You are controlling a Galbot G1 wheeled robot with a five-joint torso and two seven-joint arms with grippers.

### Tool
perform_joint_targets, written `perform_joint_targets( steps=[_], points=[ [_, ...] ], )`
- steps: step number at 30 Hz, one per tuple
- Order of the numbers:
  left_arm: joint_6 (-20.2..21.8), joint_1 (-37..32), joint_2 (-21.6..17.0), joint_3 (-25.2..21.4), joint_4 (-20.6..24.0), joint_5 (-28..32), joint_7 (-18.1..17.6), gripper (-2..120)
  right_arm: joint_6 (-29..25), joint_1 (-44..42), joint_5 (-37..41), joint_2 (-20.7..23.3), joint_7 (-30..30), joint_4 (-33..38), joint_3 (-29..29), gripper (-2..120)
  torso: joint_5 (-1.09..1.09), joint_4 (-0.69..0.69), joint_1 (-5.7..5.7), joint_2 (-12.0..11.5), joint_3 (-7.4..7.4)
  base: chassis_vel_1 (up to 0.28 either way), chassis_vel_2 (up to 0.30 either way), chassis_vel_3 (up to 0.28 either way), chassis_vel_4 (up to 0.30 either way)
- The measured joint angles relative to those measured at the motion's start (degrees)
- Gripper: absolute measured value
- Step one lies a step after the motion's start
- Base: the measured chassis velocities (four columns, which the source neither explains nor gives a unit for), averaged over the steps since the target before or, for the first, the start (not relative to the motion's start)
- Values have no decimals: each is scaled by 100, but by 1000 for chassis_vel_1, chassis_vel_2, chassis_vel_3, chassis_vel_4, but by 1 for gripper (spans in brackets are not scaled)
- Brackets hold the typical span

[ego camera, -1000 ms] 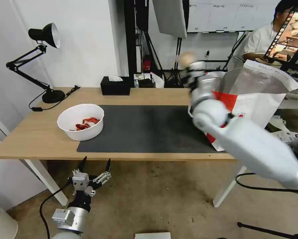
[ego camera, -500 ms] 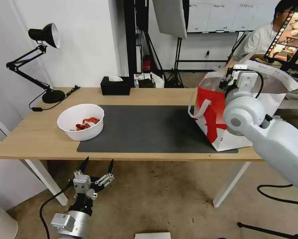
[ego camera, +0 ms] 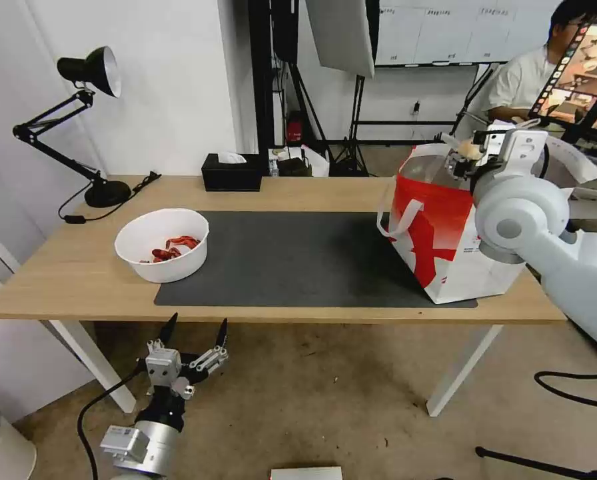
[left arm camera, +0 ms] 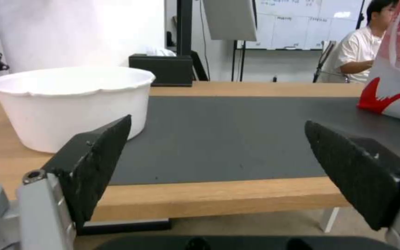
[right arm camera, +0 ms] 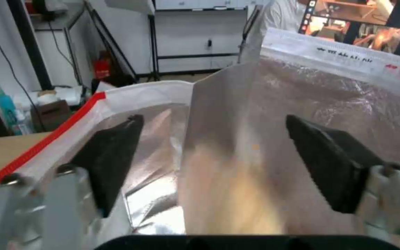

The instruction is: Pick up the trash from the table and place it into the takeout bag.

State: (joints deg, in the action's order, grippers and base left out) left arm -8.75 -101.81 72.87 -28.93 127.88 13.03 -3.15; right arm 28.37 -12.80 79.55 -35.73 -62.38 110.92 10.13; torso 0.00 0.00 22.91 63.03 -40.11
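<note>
Now the right gripper (right arm camera: 211, 163) hangs over the takeout bag (ego camera: 445, 233), jaws wide, a beige lump (right arm camera: 230, 187) dropping between them — the bowl (ego camera: 162, 243) sits nearer the wide-open, empty left gripper (ego camera: 193, 333).

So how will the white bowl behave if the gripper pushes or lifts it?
The bowl looks thin-walled with only a few red scraps inside, so probably light and easy to slide on the table. Its wavy rim may flex under a pinch. Wide and low, it seems unlikely to tip.
</note>
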Motion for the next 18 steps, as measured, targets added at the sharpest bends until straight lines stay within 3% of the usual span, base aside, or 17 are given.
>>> perform_joint_targets(
  steps=[3, 11, 14, 15, 18],
  points=[
    [3, 7, -4, -5, 2, 3, 0, 100, 7, 11, -11, 7, 23, -2, 8, 96, 0, 0, 0, 0, 0, 0, 0, 0, 0],
    [17, 66, -4, 12, 45, 29, 2, 100, -314, -201, -75, 128, 423, 211, -109, 100, -2, 1, 1, 0, 0, 0, 0, 0, 0],
    [33, 111, -1, 33, 143, 34, 5, 100, -1128, -858, -491, 367, 1385, 630, -425, 100, -1, 0, 0, 0, 0, 0, 0, 0, 0],
    [33, 111, -1, 33, 143, 34, 5, 100, -1128, -858, -491, 367, 1385, 630, -425, 100, -1, 0, 0, 0, 0, 0, 0, 0, 0],
    [29, 53, 90, 3, 313, -6, 122, 100, -1978, -1833, -1494, 569, 2584, 1136, -739, 100, -2, -5, 1, 0, 1, 0, 0, 0, 0]
  ],
)
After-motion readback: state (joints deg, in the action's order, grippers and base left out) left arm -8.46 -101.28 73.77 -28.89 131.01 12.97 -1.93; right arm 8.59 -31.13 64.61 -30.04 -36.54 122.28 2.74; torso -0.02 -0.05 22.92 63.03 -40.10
